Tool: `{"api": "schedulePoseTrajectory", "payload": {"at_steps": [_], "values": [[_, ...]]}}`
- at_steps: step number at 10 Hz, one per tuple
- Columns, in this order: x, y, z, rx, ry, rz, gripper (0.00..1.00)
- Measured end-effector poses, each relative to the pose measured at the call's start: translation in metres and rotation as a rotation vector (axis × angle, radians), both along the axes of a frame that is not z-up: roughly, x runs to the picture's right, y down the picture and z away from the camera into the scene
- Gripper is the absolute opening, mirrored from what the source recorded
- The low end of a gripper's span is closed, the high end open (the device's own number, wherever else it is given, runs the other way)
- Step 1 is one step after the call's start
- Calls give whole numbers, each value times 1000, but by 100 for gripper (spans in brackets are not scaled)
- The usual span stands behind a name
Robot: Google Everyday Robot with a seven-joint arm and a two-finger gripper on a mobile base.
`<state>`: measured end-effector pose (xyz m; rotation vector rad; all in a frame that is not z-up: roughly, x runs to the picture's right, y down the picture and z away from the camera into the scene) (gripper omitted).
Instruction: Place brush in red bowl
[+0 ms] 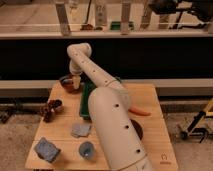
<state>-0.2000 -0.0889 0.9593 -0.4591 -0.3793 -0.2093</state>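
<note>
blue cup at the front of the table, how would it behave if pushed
Probably light: the blue cup looks small. It stands upright, so a high push might tip it; being round, it could then roll. The end effector is away at the red bowl.

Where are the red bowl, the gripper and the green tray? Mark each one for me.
red bowl (63, 84): camera view, on its left rim.
gripper (76, 84): camera view, on its tip, just over the right side of the red bowl.
green tray (85, 105): camera view, on its bare left part.
</note>
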Motion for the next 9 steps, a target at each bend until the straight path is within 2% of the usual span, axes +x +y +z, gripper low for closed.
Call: {"api": "schedulePoseTrajectory", "payload": {"at_steps": [4,9], "values": [[11,-10,-3,15,-10,128,80],[9,-11,-4,17,-16,137,80]]}}
